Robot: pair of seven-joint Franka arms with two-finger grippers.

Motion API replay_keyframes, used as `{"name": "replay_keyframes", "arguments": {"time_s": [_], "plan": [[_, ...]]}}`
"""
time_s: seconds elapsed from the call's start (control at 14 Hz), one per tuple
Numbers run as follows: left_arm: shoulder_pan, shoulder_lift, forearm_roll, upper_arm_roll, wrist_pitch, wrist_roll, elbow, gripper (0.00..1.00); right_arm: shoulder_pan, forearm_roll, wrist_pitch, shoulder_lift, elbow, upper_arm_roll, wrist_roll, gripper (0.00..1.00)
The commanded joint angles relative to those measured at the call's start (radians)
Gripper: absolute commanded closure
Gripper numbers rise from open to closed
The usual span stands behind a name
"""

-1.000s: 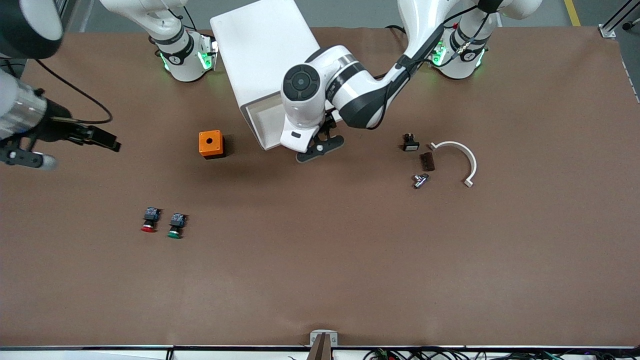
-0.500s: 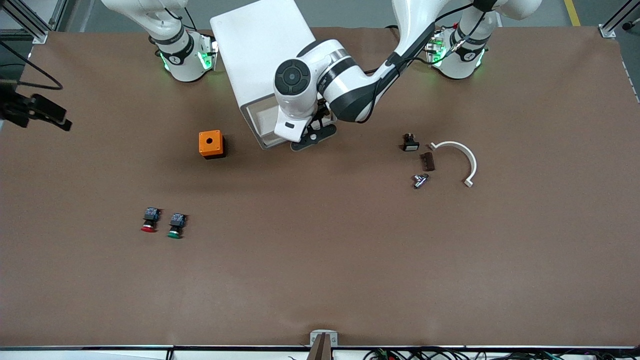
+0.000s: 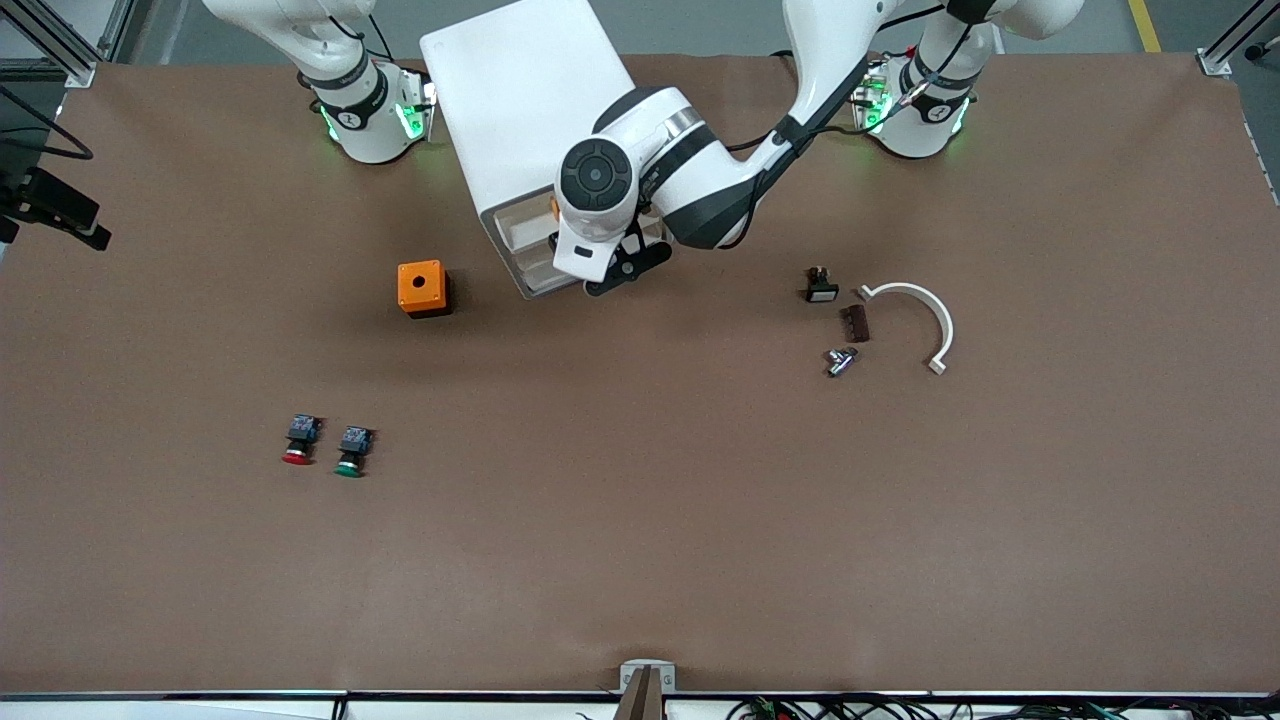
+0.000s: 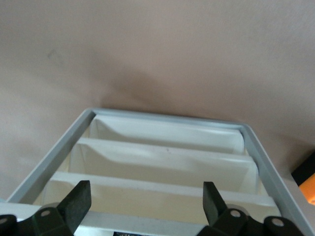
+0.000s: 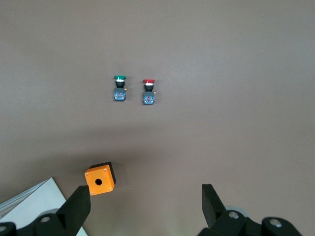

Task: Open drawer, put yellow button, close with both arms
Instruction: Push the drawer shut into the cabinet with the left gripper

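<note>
Nearest the front camera I see the red-capped button point(image 3: 298, 442) and the green-capped button point(image 3: 351, 452) lying side by side, toward the right arm's end of the table. Farther back at the left arm's end are a metal fitting point(image 3: 840, 360), a brown piece point(image 3: 855, 322), a white curved bracket point(image 3: 925, 310) and a small black part point(image 3: 820, 286). An orange box point(image 3: 423, 288) sits near the cabinet point(image 3: 520, 100).

My left gripper point(image 4: 145, 206) hangs at the cabinet's front with its fingers point(image 4: 78, 199) spread wide, nothing between them. The drawer point(image 3: 520, 235) stands partly out, cream inside. Of the yellow button point(image 3: 554, 207) I see only a sliver of orange-yellow in the drawer, right beside the left wrist; the arm hides the rest.

My right gripper point(image 5: 145, 206) hangs spread and empty over the table at the right arm's end.
</note>
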Motion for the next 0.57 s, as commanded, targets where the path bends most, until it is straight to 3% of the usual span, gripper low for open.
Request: {"name": "replay_keyframes", "arguments": {"time_s": [0.0, 0.5], "plan": [[0.008, -0.023, -0.090, -0.007, -0.005, -0.013, -0.038, 0.00, -0.017, -0.019, 0.005, 0.013, 0.013, 0.004, -0.037, 0.00], [0.012, -0.018, -0.200, -0.007, -0.011, -0.007, -0.048, 0.00, -0.027, -0.013, 0.021, 0.084, 0.085, 0.006, -0.031, 0.00]]}}
